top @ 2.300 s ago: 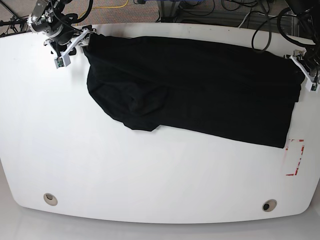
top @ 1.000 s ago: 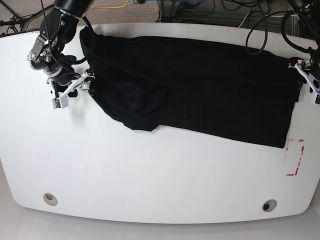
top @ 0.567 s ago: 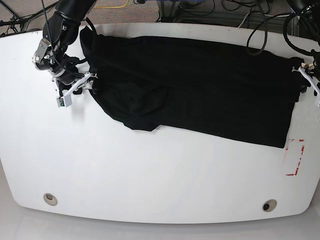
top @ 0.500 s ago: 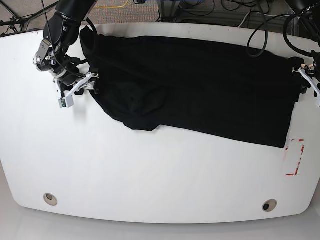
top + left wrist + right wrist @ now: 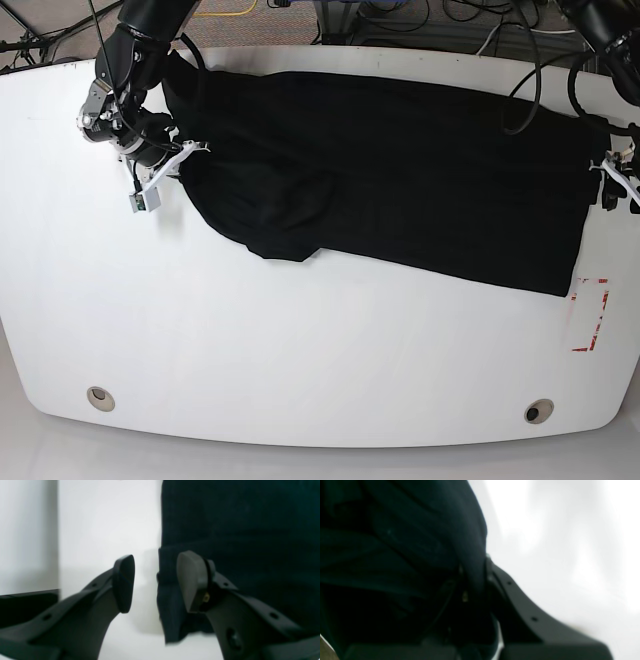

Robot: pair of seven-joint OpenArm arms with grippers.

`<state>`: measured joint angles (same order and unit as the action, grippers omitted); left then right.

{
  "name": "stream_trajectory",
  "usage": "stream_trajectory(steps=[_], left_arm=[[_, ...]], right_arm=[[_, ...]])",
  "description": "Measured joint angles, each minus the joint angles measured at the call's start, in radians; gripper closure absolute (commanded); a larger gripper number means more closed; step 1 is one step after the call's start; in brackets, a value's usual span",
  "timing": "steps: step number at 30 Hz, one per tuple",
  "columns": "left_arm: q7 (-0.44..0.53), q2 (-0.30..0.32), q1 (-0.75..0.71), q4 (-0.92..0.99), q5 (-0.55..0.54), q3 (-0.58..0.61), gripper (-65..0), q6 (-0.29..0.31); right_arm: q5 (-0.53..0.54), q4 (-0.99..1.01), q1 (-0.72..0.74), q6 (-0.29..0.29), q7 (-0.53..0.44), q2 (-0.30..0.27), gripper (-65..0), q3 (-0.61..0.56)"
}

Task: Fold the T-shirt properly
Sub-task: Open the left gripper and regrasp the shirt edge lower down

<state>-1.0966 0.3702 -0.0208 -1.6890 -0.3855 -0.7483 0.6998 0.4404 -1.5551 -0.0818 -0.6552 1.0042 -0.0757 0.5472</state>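
**Black shirt across the far table, one arm at each end**

The T-shirt (image 5: 400, 170) lies with its long axis left to right on the white table (image 5: 300, 350). The left gripper (image 5: 155, 582) is spread around the folded hem. The right gripper (image 5: 170, 165) pinches the other edge.

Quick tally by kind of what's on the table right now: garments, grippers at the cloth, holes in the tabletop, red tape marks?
T-shirt: 1
Grippers at its edges: 2, right gripper and left gripper
Round holes in the table: 2, one and another
Red tape mark: 1
Total: 6
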Motion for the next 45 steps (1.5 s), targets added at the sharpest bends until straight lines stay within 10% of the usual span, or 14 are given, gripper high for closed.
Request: stream_trajectory(steps=[23, 45], left_arm=[[0.288, 0.113, 0.411, 0.827, 0.193, 0.168, -42.2, -0.007], [0.548, 0.101, 0.485, 1.101, 0.167, 0.276, -42.6, -0.018]], right_arm=[[0.000, -0.006, 0.000, 0.000, 0.002, -0.001, 0.0, 0.001], [0.000, 0.013, 0.001, 0.000, -0.024, 0.000, 0.0, 0.002]])
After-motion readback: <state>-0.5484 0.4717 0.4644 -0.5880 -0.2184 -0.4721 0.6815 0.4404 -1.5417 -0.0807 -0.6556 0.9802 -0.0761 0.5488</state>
